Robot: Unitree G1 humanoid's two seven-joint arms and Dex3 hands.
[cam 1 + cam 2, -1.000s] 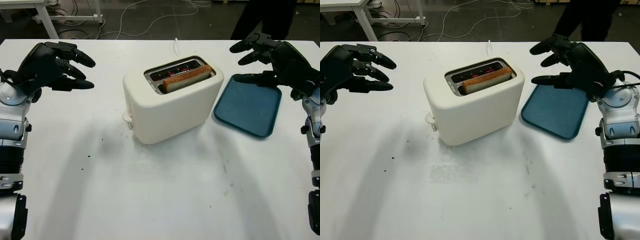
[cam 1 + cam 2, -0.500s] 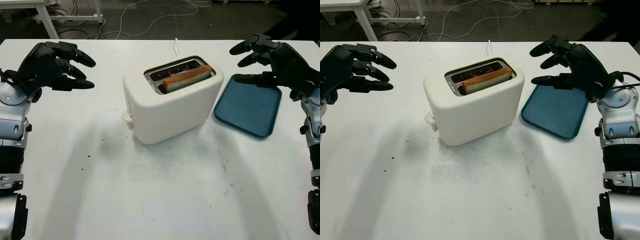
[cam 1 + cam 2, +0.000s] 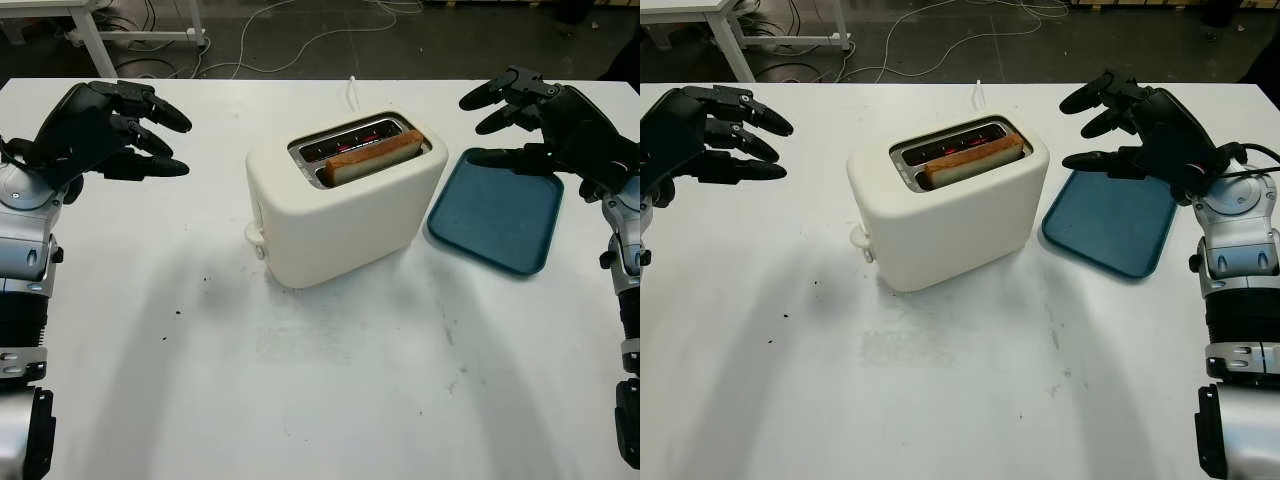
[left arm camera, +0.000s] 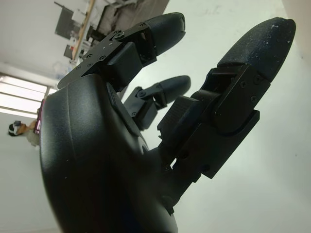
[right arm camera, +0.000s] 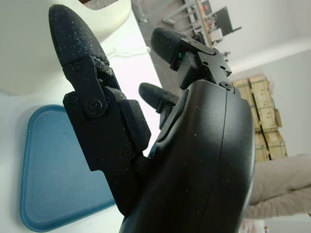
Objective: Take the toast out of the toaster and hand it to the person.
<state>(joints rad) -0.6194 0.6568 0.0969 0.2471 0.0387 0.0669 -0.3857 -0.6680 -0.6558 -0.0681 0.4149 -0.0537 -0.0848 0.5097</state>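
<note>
the toast (image 3: 373, 157) is sitting in the near slot of the toaster (image 3: 345, 200), top edge poking out a bit, nobody touching it. the toaster is cream coloured and sits around the middle of the white table (image 3: 320, 380), a little toward the far edge, with its lever knob facing the left side. in the left eye view the left hand (image 3: 100, 130) hangs over the table's far left part, well apart from the toaster, released and grasping nothing. the right hand (image 3: 545, 125) is up over the far right part, above the far end of a blue tray (image 3: 495, 215) that lies flat just beside the toaster on its right. that hand is released too, nothing in it.

right eye view is the same layout: glowing red elements visible in the far slot behind the toast, and a white cord (image 3: 978, 95) running off the far edge behind the toaster.

left wrist view: black fingers (image 4: 257, 39) reaching out over bare white table, nothing between them.

right wrist view: fingers (image 5: 73, 34) loose, blue tray underneath and the toaster's cream side just past the fingertips.
</note>
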